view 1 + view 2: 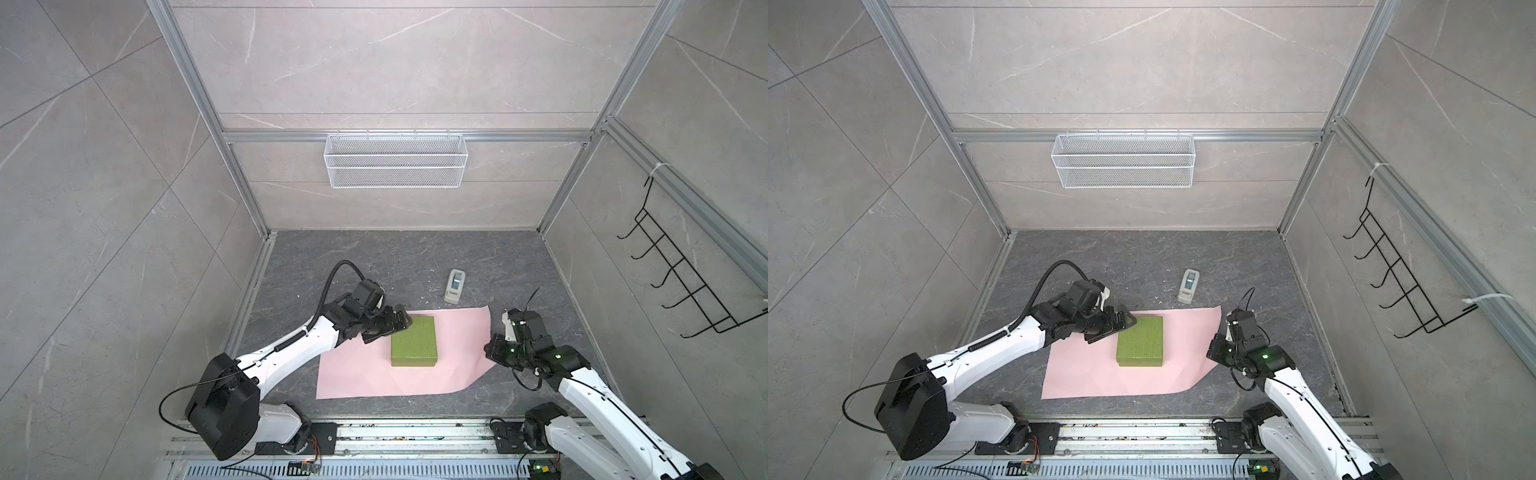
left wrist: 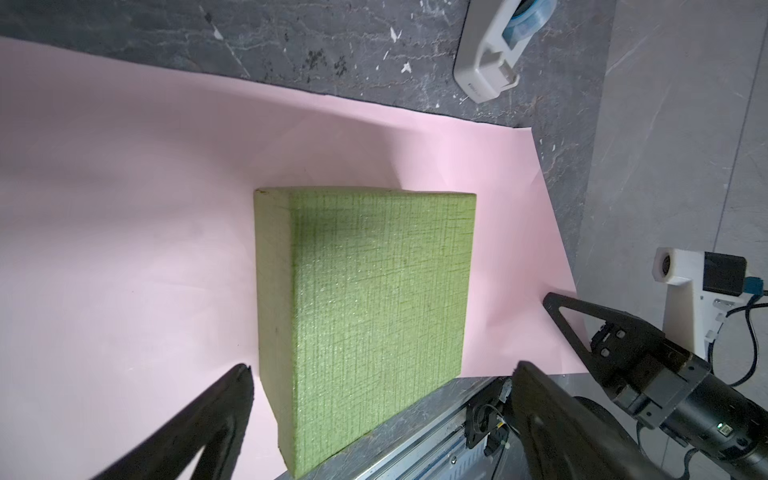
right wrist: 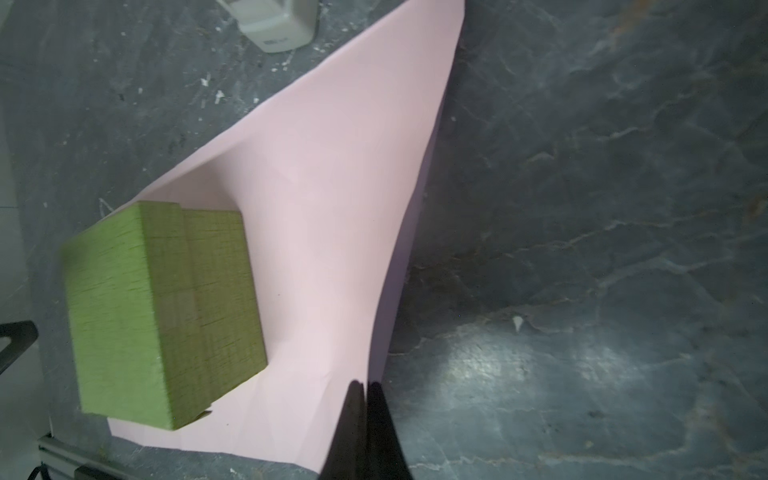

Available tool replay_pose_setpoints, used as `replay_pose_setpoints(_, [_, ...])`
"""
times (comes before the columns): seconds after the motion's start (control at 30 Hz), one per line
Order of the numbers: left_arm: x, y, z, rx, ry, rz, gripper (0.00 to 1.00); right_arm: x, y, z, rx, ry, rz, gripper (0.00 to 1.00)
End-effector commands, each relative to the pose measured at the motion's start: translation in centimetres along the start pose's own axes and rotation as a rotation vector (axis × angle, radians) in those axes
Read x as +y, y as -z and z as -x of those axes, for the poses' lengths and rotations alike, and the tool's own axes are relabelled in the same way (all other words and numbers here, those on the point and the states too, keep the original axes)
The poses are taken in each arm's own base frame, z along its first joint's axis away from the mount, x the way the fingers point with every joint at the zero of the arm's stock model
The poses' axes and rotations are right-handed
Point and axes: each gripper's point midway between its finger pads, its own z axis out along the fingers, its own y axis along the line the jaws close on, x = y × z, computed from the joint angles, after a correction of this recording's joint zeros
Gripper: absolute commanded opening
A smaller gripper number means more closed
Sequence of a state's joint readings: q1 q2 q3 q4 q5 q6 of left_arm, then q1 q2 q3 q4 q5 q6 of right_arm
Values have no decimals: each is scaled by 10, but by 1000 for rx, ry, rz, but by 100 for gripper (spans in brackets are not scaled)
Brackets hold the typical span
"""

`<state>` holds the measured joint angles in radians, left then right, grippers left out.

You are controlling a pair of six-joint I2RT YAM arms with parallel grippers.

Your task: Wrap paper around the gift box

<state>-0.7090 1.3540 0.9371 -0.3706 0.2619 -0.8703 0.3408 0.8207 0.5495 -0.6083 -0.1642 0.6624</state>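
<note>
The olive-green gift box sits on the pale pink paper, which is spread on the dark floor. My left gripper is open at the box's far left corner. Its fingers are above that end of the box; contact is not clear. My right gripper is shut on the paper's right edge. The paper rises there and shows a lilac underside beside the box.
A small grey-white tape dispenser lies just beyond the paper's far edge. A white wire basket hangs on the back wall and a black hook rack on the right wall. A metal rail runs along the front.
</note>
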Motion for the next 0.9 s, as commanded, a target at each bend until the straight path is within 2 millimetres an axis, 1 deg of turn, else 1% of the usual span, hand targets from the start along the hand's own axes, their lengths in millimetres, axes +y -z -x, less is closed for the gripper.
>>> replay_pose_setpoints(0.0, [-24,14,9,-31,-37,-67,98,23,8,8,-34,51,35,0])
replay_pose_setpoints(0.17, [-45,16,15,-24,-39,-131,96,61,11,6,-41,136,55,0])
replay_pose_setpoints(0.3, [-58,14,18,-13,-29,-183,91,90,7,0,-40,187,68,0])
replay_pose_setpoints(0.4, [-65,10,18,1,-16,-224,88,110,1,-7,-40,216,79,0])
replay_pose_setpoints(0.5, [-64,8,17,7,-20,-227,86,125,-4,-15,-34,249,76,0])
replay_pose_setpoints(0.53, [-58,7,17,-1,-21,-204,86,125,-5,-16,-34,255,62,0])
replay_pose_setpoints(0.6, [-39,7,19,-36,-33,-134,86,121,-8,-17,-35,255,37,0])
replay_pose_setpoints(0.67, [-18,5,27,-53,-38,-79,87,113,-9,-16,-44,245,4,0])
replay_pose_setpoints(0.7, [-14,5,31,-50,-44,-77,88,110,-9,-17,-47,243,-4,0])
replay_pose_setpoints(0.77, [-15,3,42,-51,-96,-82,88,105,-9,-16,-55,240,-21,0])
replay_pose_setpoints(0.87, [-15,-2,58,-54,-196,-23,90,100,-9,-16,-59,237,-39,0])
